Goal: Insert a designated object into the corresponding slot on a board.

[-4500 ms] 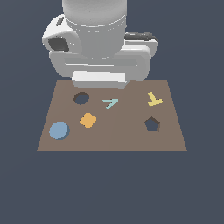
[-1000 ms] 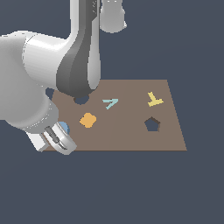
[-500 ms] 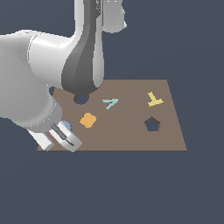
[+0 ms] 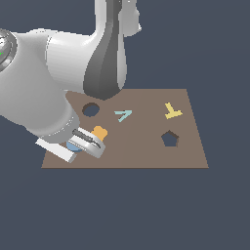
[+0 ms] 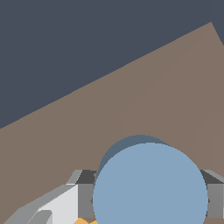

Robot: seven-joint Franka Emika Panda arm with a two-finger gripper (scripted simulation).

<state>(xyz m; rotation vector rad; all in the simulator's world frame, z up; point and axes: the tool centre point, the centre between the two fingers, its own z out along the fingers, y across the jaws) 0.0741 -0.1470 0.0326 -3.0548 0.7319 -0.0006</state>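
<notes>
The orange lobed piece [image 4: 100,132] sits just beside my gripper [image 4: 84,143], between it and the dark round slot [image 4: 91,110]. My fingers [image 5: 83,192] clench the light-blue disc [image 5: 150,186], flat-faced, over the board [image 4: 146,151].

We see a flat brown board [image 4: 146,151] lying on a plain dark counter [image 4: 146,210] in the lower middle of the exterior view. The counter fills the frame around the board on every side that shows. In the wrist view the board [image 5: 166,100] fills the lower right, with the dark counter [image 5: 65,43] across the upper left.
</notes>
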